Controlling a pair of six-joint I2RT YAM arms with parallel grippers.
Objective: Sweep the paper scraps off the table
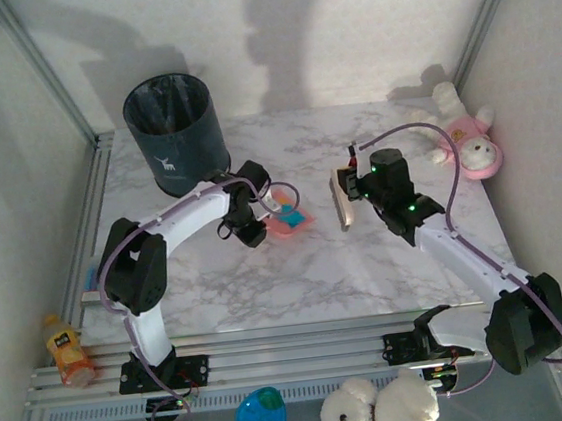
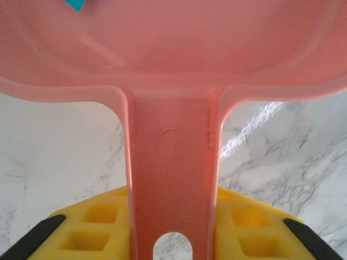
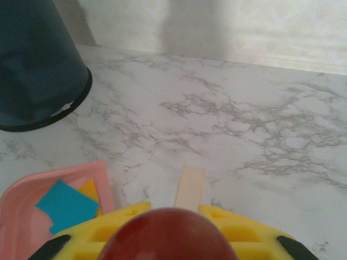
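Observation:
A pink dustpan is held a little above the marble table, a little left of centre. Teal and orange paper scraps rest inside it. My left gripper is shut on the dustpan's handle, which runs between the yellow fingers. One teal scrap shows at the pan's far edge. My right gripper is shut on a small brush with a red-brown knob and pale head, just right of the dustpan. A teal scrap and an orange scrap lie in it.
A dark blue bin stands at the table's back left, behind the dustpan. A pink-clad plush toy sits at the back right corner. Off the table, a bottle lies left, and a white plush sits near front.

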